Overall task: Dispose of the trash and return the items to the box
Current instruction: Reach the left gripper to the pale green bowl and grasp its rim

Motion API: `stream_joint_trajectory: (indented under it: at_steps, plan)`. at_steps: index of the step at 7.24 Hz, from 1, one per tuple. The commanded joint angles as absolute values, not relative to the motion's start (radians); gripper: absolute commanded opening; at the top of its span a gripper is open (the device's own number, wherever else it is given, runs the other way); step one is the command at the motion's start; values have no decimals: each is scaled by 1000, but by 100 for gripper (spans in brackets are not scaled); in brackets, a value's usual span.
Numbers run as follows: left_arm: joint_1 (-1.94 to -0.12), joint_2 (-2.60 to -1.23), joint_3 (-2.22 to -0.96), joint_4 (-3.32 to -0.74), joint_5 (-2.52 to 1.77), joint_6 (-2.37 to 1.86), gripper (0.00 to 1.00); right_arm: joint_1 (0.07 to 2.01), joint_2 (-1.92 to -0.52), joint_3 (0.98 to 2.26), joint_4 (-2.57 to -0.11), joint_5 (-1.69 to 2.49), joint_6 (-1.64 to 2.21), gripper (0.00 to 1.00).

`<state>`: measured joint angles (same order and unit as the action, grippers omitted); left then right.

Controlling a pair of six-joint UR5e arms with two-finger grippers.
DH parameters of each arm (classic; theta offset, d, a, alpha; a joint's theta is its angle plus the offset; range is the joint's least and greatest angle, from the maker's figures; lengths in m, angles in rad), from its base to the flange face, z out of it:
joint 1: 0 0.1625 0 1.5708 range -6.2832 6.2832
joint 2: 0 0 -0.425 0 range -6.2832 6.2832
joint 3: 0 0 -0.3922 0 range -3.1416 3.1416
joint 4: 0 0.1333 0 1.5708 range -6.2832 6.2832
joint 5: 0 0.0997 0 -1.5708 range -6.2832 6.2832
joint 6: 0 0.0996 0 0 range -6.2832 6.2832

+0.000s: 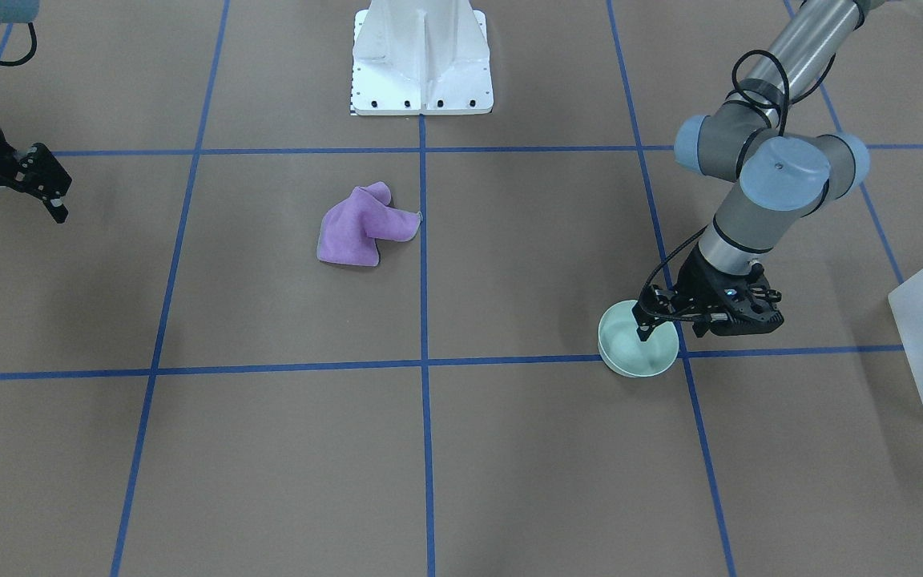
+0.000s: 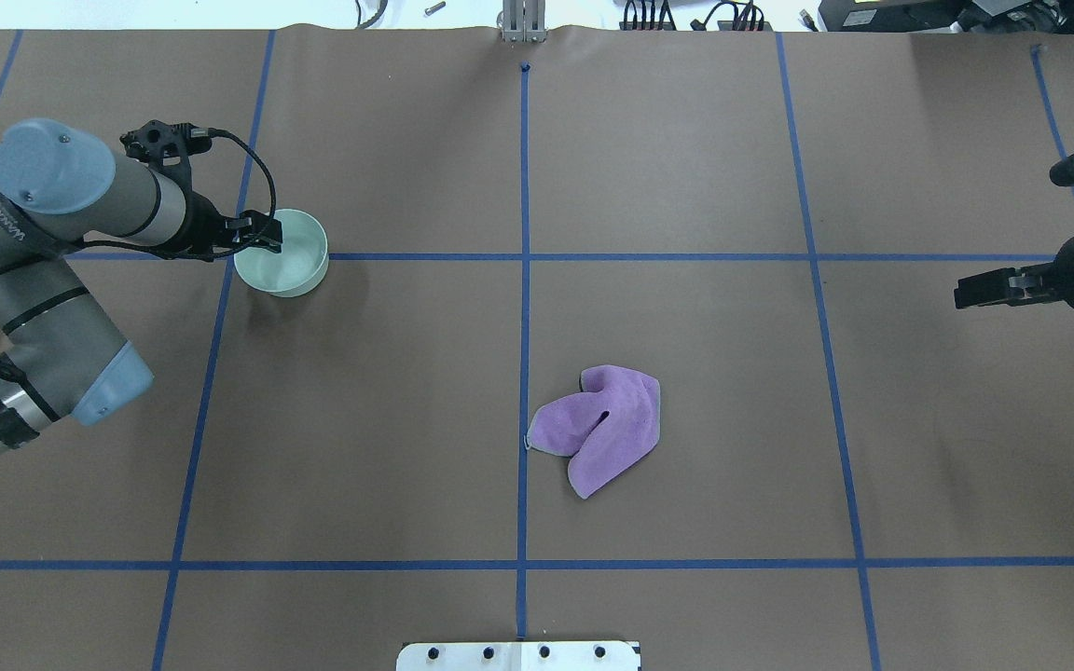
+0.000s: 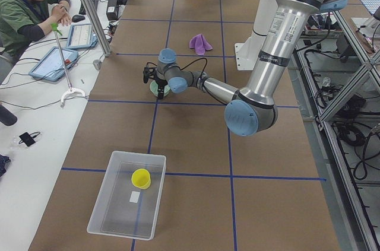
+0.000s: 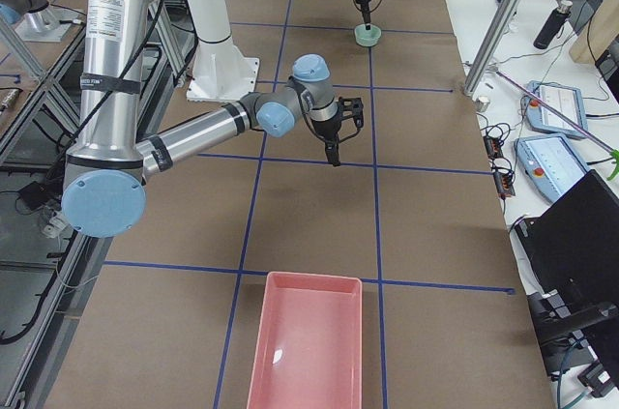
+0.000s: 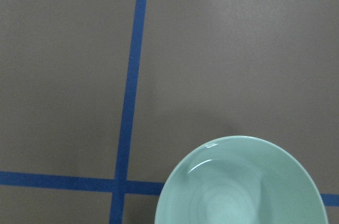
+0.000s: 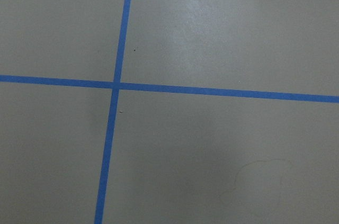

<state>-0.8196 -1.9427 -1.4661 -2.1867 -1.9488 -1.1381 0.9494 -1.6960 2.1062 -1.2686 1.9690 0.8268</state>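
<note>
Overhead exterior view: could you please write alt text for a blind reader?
The left gripper is at the left rim of a pale green bowl on a brown table. A crumpled purple cloth lies near the centre; the right gripper hovers at the right edge.

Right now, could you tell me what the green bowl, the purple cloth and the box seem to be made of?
Green bowl: smooth glazed ceramic or hard plastic; soft, even shading. Purple cloth: matte, fuzzy fabric, slumped in soft folds. Box: frosted translucent plastic; tape shows through it.
</note>
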Motion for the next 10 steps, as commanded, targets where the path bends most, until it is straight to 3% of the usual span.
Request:
stream_joint_trajectory:
  at_steps: [1, 3, 8, 10]
  plan:
    - [-772, -1953, -1443, -2217, -1895, -1179, 77, 948, -1697, 2105, -1269, 1962, 827, 100]
    - [-761, -1968, -1450, -2217, -1891, -1181, 0, 946, -1695, 2099, -1269, 1954, 827, 100]
    - [-779, -1962, -1508, -2211, -1899, -1180, 0, 940, -1695, 2100, -1267, 1954, 827, 100]
    - [-878, -1898, -1551, -2206, -2004, -1166, 0, 940, -1695, 2100, -1267, 1954, 827, 100]
